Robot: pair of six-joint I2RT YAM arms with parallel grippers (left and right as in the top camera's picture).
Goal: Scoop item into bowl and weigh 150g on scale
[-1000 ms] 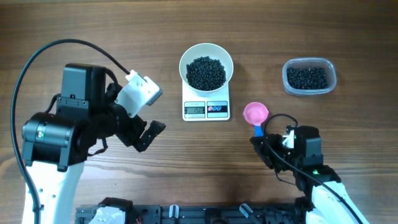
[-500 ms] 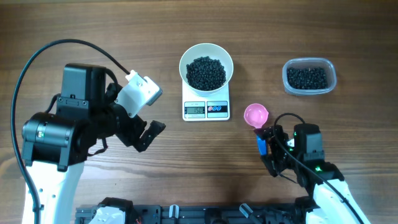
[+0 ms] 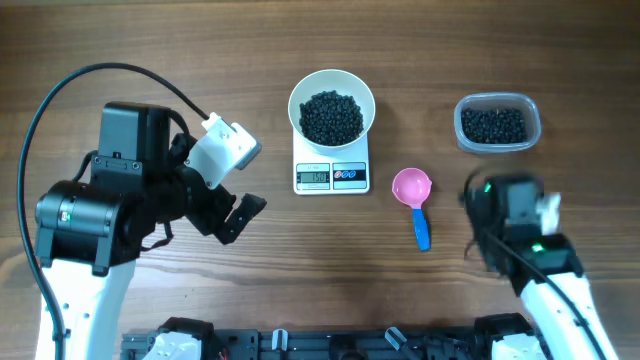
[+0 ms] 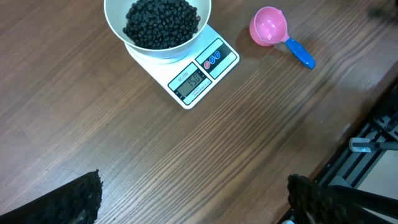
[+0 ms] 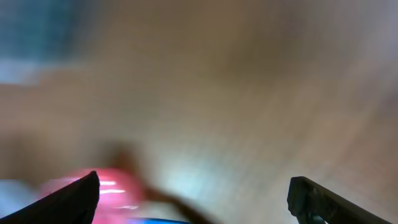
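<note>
Evidently left gripper (image 4: pixel 193 198) and, seemingly, right gripper (image 5: pixel 193 194) gape wide; round pink scoop (image 3: pixel 411 187) lies free.

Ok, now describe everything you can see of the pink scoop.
The scoop is a small round pink cup with a short blue handle, plastic by the look. It lies on the wooden table with the cup's mouth up and empty and the handle pointing toward the robot's side. It sits just right of the scale, apart from it. Only the table touches it.
</note>
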